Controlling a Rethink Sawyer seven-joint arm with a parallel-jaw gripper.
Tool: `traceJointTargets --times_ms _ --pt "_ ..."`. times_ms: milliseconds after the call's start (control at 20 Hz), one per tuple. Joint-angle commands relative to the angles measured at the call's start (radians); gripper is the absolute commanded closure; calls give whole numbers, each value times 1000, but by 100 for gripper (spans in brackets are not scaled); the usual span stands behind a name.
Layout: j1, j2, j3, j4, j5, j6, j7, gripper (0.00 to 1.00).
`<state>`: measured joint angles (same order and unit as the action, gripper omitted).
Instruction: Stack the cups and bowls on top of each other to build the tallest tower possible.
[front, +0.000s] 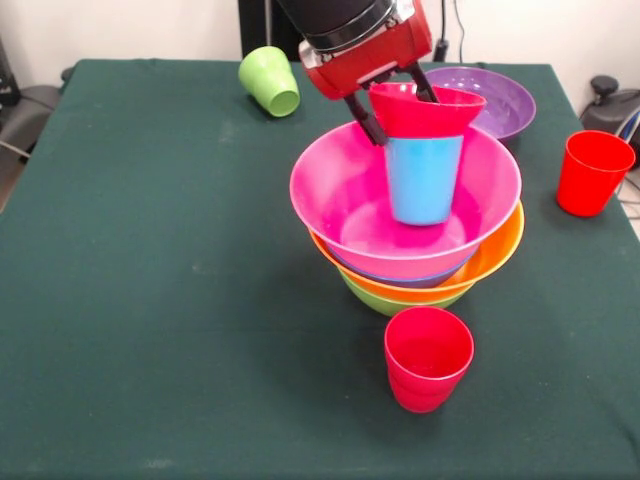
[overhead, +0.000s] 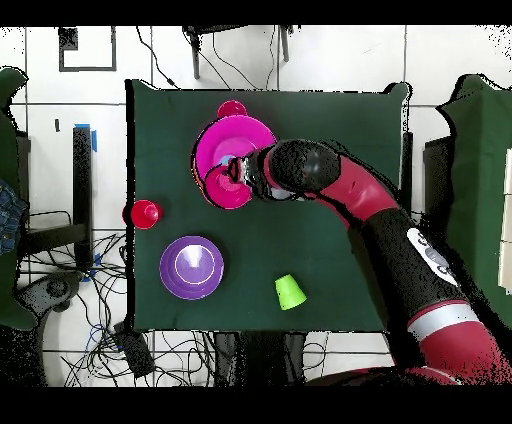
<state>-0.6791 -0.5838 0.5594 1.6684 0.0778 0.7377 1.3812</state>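
The tower (front: 405, 250) stood right of centre in the front view, a nest of bowls all mouth-up: a lime green bowl (front: 385, 300) at the bottom, then the orange bowl (front: 490, 262), a sliver of blue rim (front: 400, 281), and the wide pink bowl (front: 330, 190) on top. Inside the pink bowl stood the sky blue cup (front: 424, 178), its long axis vertical and its mouth up. The small red bowl (front: 425, 108) sat on the cup's rim, open side up and tilted slightly. The gripper (front: 395, 105) had its jaws open astride the red bowl's rim, one finger outside at the left, the other inside.

Below the tower, one red cup (front: 428, 358) stood upright, close to the green bowl. Another red cup (front: 590, 172) stood upright at the right edge. The lime green cup (front: 270, 82) lay on its side at upper left, mouth pointing upper left. The purple bowl (front: 505, 100) sat empty, mouth-up, at upper right behind the tower.

In the overhead view, the arm (overhead: 380, 215) reached from lower right to the tower (overhead: 225, 150) near the table's (overhead: 330, 130) top edge.
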Motion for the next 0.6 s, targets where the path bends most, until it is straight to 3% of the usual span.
traceJointTargets --times_ms 50,600 --pt "3 79 25 -73 -85 -77 -39 0" --pt "6 84 36 -114 -97 -47 -68 0"
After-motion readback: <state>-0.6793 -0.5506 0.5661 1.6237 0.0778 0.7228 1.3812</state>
